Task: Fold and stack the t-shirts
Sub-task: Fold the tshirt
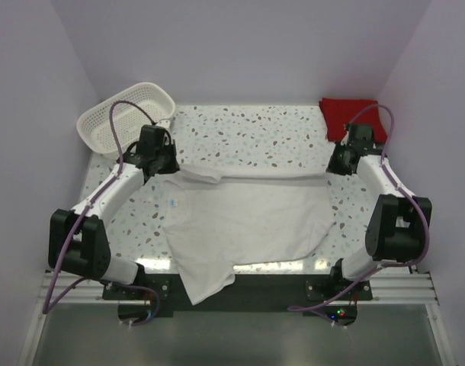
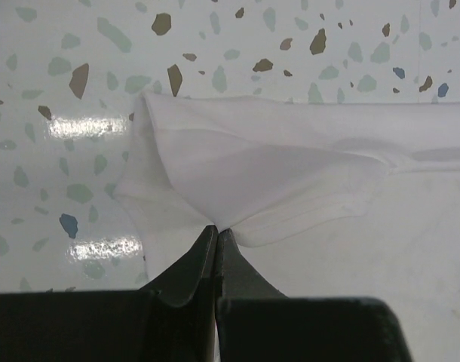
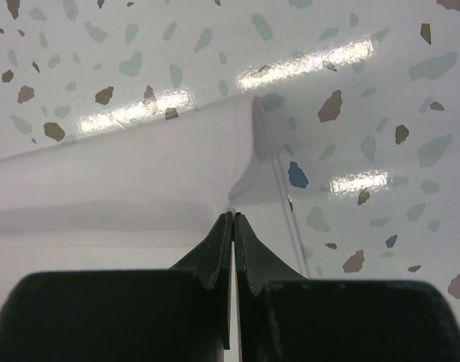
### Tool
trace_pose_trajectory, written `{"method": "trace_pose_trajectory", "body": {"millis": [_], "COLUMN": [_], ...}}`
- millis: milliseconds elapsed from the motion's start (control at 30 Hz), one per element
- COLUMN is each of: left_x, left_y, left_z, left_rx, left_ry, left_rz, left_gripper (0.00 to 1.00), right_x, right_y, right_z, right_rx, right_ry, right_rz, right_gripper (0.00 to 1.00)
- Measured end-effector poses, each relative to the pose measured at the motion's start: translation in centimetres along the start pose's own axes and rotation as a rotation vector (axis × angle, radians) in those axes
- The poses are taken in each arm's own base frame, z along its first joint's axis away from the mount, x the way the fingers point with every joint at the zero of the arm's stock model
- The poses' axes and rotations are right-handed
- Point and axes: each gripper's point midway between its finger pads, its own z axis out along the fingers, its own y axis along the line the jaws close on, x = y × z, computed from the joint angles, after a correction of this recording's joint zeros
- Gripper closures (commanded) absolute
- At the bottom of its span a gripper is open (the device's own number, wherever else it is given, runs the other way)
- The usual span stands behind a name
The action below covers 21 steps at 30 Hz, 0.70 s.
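As it lies crosswise, white t-shirt (image 1: 248,221) points left.

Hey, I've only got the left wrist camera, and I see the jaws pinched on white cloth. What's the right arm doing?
Observer: The right arm has its jaws shut on the white t-shirt too, at the opposite end of its far edge.
Operator: Where's the red one?
Observer: The red t-shirt lies folded in a neat rectangle at the table's far right corner, just beyond the right arm.
Operator: Is the white shirt all on the table?
Observer: No, one near corner of it hangs past the table's near edge.
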Motion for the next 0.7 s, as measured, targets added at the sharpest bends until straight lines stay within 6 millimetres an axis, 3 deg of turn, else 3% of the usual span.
{"method": "trace_pose_trajectory", "body": {"millis": [233, 500, 700], "left_x": [3.2, 5.0, 9.8], "left_y": [0.4, 0.9, 1.9], "left_z": [-0.5, -1.2, -0.4], "left_rx": [0.001, -0.016, -0.033], "left_ry": [0.071, 0.091, 0.186], "left_rz": [-0.045, -0.079, -0.117], "left_gripper": [1.00, 1.00, 1.00], "right_x": [1.4, 2.2, 4.3], "right_y": [-1.2, -1.6, -2.3], "right_z": [0.6, 1.0, 2.4], "right_rx": [0.050, 0.060, 0.077], "right_ry": [0.022, 0.030, 0.085], "right_rz": [0.006, 0.007, 0.010], "right_gripper": [1.00, 1.00, 1.00]}}
